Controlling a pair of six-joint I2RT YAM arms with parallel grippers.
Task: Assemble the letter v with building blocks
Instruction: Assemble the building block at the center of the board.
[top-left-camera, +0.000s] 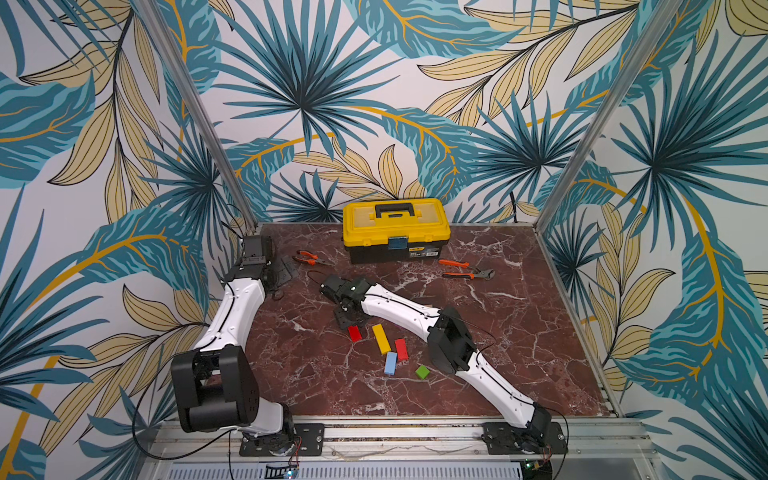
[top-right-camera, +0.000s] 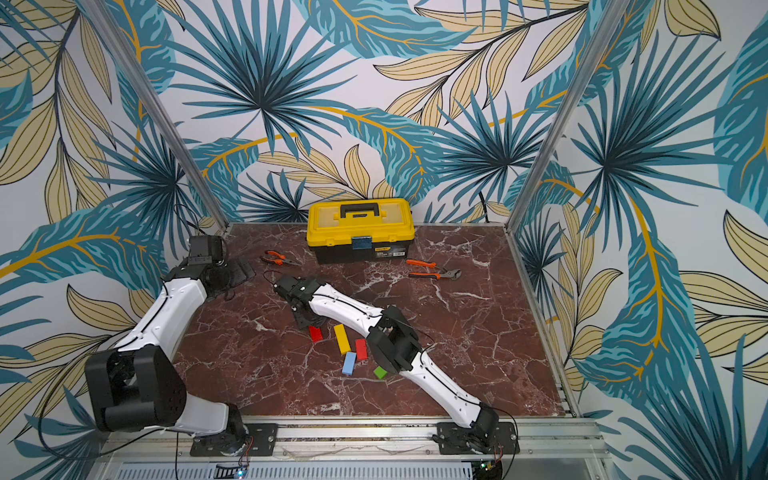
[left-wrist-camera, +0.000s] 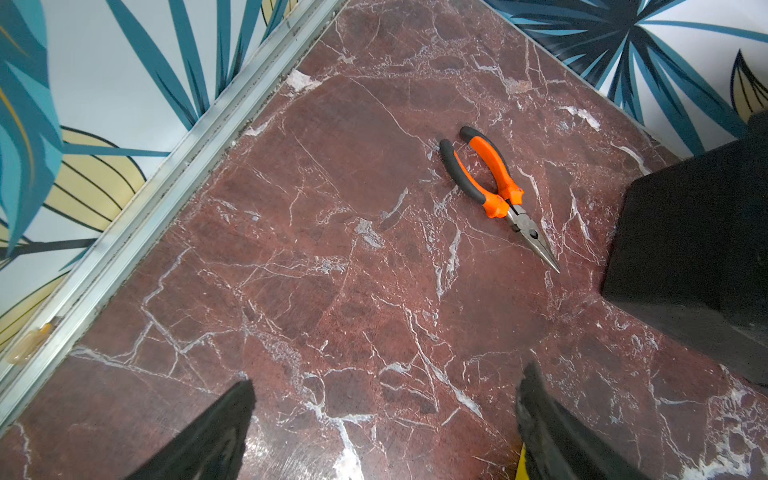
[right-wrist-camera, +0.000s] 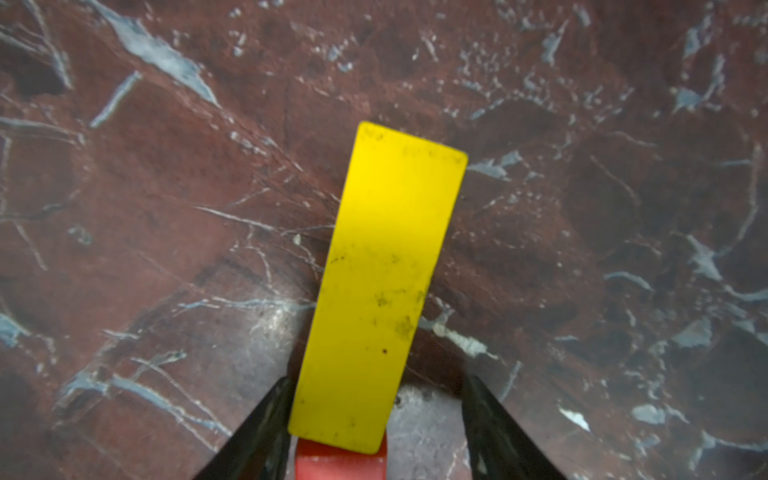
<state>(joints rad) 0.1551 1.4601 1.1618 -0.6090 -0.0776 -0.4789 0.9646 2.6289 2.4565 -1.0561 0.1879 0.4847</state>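
Observation:
Several building blocks lie mid-table in both top views: a red block (top-left-camera: 354, 333), a yellow bar (top-left-camera: 381, 338), a second red block (top-left-camera: 401, 349), a light-blue block (top-left-camera: 390, 363) and a green cube (top-left-camera: 422, 372). My right gripper (top-left-camera: 345, 320) points down just behind the first red block. In the right wrist view another yellow bar (right-wrist-camera: 386, 282) lies between the half-open fingers of that gripper (right-wrist-camera: 376, 382). One finger is at the bar's edge and a gap separates it from the other finger. Its near end overlaps a red block (right-wrist-camera: 340, 463). My left gripper (left-wrist-camera: 386, 395) hangs open and empty at the far left.
A yellow toolbox (top-left-camera: 397, 228) stands at the back. Orange-handled long-nose pliers (top-left-camera: 309, 257) lie near my left gripper, seen as pliers (left-wrist-camera: 494, 183) beside the toolbox's black side (left-wrist-camera: 698, 249). Orange-handled cutters (top-left-camera: 467, 269) lie back right. Metal rails edge the marble table (top-left-camera: 519, 332).

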